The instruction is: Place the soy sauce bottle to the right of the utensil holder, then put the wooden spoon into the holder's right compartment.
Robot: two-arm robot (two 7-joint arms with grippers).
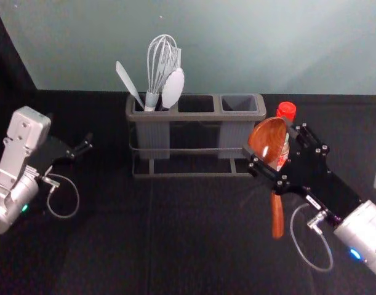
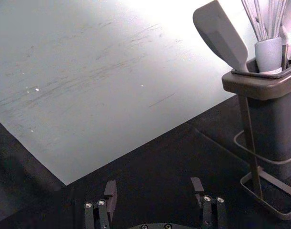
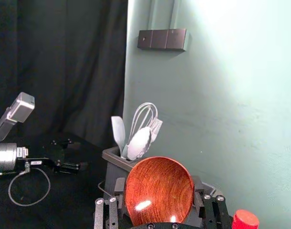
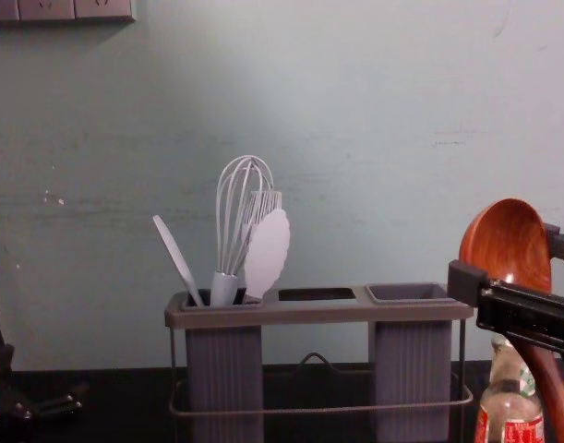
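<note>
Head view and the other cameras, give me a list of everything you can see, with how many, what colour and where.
Wooden spoon: one, reddish brown, in the right hand, bowl up.
Soy sauce bottle: one, red cap, right of the holder.
Utensil holder: one, grey-brown, on the table.
Ribbed cups: two, grey, holder's left and right compartments.
Whisk: one, pale grey, left compartment.
Spatula: one, pale grey, left compartment.
Spoon-shaped utensil: one, whitish, left compartment.
Slatted utensil: one, pale, behind that.
Table: one, black, underneath.
Wall: grey-green, behind.
Wall panel: one, dark brown, on the wall.
Curtain: black, left.
Cables: two, grey, one per arm.
Left hand: one, black, open, left of the holder.
Right hand: one, black, around the spoon.
</note>
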